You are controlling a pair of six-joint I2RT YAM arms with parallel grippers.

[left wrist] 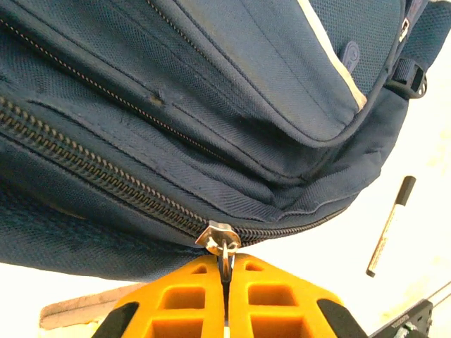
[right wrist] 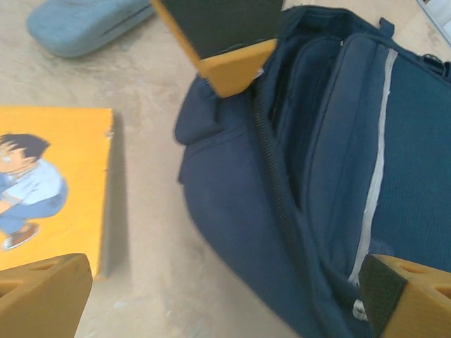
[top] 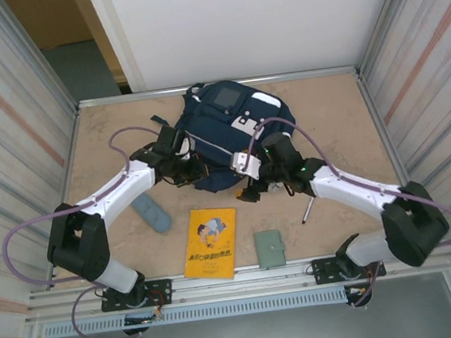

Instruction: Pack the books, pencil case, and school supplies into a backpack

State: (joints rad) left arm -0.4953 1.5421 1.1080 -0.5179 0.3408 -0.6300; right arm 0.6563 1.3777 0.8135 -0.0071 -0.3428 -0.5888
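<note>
The navy backpack [top: 222,120] lies at the back middle of the table. My left gripper [left wrist: 227,274] is shut on the metal zip pull [left wrist: 220,238] of its main zip, at the bag's near-left edge [top: 193,171]. My right gripper [top: 249,184] hovers open at the bag's near-right edge, over the bag's rim and bare table [right wrist: 225,296], nothing between its fingers. The yellow book [top: 209,242] lies flat near the front. The slate-blue pencil case [top: 151,212] lies to its left. A black marker [top: 307,210] lies on the right and a grey-green booklet [top: 270,249] beside the book.
Corrugated walls close in the table [top: 108,141] on the left and right, and a metal rail runs along the front. Bare table lies left and right of the bag. The marker [left wrist: 391,225] lies just past the bag's corner in the left wrist view.
</note>
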